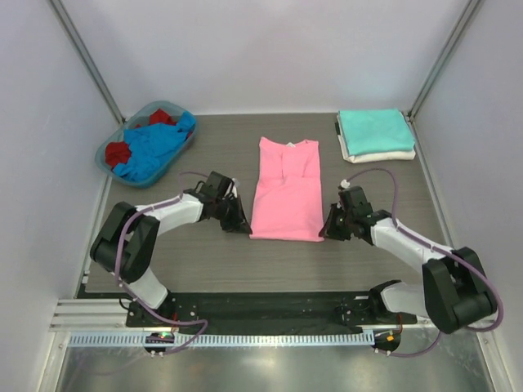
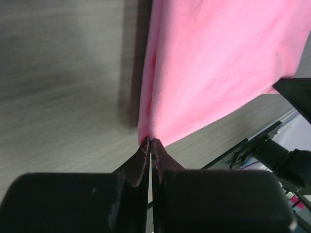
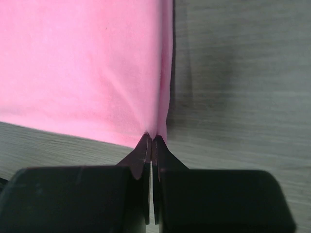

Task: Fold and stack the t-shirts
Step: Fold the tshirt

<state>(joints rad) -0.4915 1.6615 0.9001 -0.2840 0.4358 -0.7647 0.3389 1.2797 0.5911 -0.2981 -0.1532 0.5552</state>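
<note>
The pink t-shirt is lying flat in the middle of the table, folded into a long narrow strip with its collar pointing away from the arms. The left claw is pinching the shirt's near left corner, its two fingers pressed together on the cloth edge. The right claw is doing the same at the near right corner, fingers clamped on the pink fabric, which is puckering slightly where it is being gripped. Both arms are reaching inward, one on each side of the shirt.

At the far right corner of the table, a folded teal t-shirt is sitting on top of a folded white t-shirt. At the far left, a basket is holding a crumpled blue t-shirt with red cloth showing beside and behind it; whether that red is one shirt or two is hard to say from above.
</note>
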